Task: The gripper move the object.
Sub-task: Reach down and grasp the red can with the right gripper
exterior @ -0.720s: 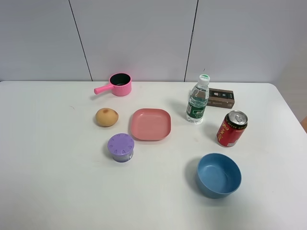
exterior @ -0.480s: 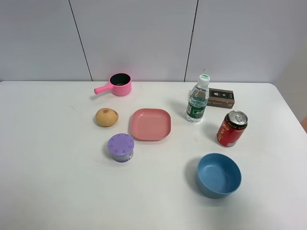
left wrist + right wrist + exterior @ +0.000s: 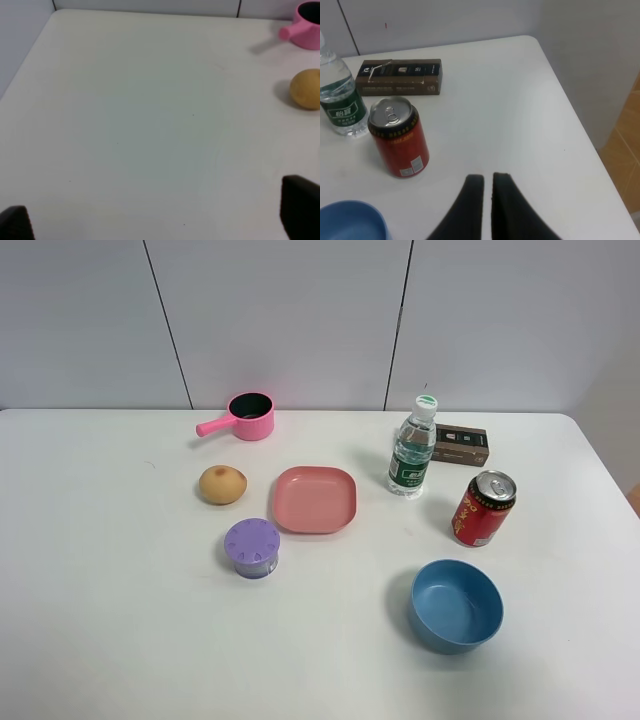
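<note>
The can [image 3: 484, 508] is standing upright near the counter's [image 3: 100, 620] right edge, in front of the box [image 3: 462, 444] and apart from the bottle [image 3: 411, 448], with the bowl [image 3: 456, 605] sitting closer to the front edge. The right gripper [image 3: 487, 192] is waiting short of the can, its fingers [image 3: 472, 200] resting almost together. It is probably parked before a reach and would need to be opening first. The left gripper [image 3: 157, 217] is idling over the left side, fingers spread wide, gripping nothing. Compared with the earlier overhead frames, nothing is changing: every item is sitting in the same spot.
</note>
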Robot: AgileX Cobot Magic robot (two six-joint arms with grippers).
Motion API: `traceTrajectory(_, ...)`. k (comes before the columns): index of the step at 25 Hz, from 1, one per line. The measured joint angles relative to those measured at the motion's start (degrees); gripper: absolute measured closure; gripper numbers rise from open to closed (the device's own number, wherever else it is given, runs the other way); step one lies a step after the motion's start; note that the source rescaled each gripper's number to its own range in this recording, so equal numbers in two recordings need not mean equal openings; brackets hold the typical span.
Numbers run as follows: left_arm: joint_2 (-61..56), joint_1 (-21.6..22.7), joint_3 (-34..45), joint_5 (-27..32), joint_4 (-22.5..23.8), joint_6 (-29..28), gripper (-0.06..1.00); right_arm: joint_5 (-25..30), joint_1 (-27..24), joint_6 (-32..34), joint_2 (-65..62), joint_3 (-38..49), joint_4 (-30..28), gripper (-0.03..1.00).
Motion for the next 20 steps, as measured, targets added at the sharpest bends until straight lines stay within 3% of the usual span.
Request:
traceTrajectory(8, 0.0, 0.0, 0.0, 0.0, 0.0, 0.0, -0.06, -0.5, 0.0, 0.0, 0.0, 0.0, -0.05, 0.97)
traceTrajectory(16, 0.0, 0.0, 0.0, 0.0, 0.0, 0.0, -0.06, -7.61, 0.0, 0.0, 0.06, -0.06, -0.16, 0.91)
traceTrajectory(20, 0.0, 0.0, 0.0, 0.0, 0.0, 0.0, -0.06, -8.53, 0.0, -1.71, 6.21, -0.06, -0.16, 0.54)
